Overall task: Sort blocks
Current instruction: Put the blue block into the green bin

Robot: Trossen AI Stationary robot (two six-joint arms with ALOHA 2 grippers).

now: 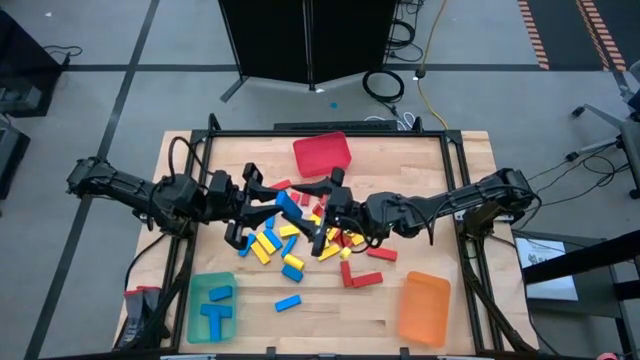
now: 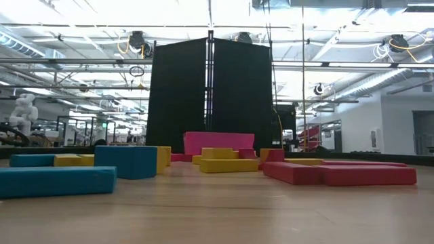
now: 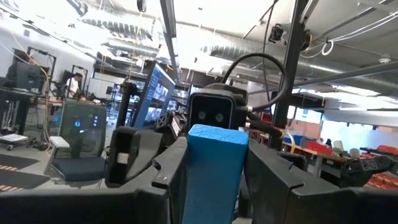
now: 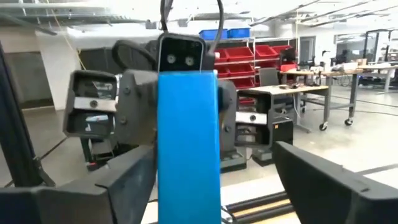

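My left gripper [image 1: 272,203] and right gripper [image 1: 312,212] face each other above the middle of the table, over a loose pile of red, yellow and blue blocks [image 1: 300,238]. The left gripper is shut on one blue block [image 1: 289,204], which fills the middle of the left wrist view [image 3: 216,168]. The right gripper is open. Its fingers [image 4: 323,180] stand wide on either side of that same blue block [image 4: 188,143] without touching it. The low view shows blocks on the wood, such as a blue one [image 2: 54,180] and a red one [image 2: 339,173]. My left gripper pinches the blue block between its two fingers [image 3: 171,180] by its upper end [image 3: 214,196]. The fingers come level from the table's left and lie across the upright block. The block is lifted clear of the table, and its free end [image 3: 217,134] points down toward the table.
A red bin [image 1: 322,152] sits at the far side. A green bin [image 1: 196,318] holding blue blocks is at the near left, and an orange bin [image 1: 425,308] is at the near right. Stray blocks, blue [image 1: 288,301] and red [image 1: 366,279], lie on the bare wood nearer the front.
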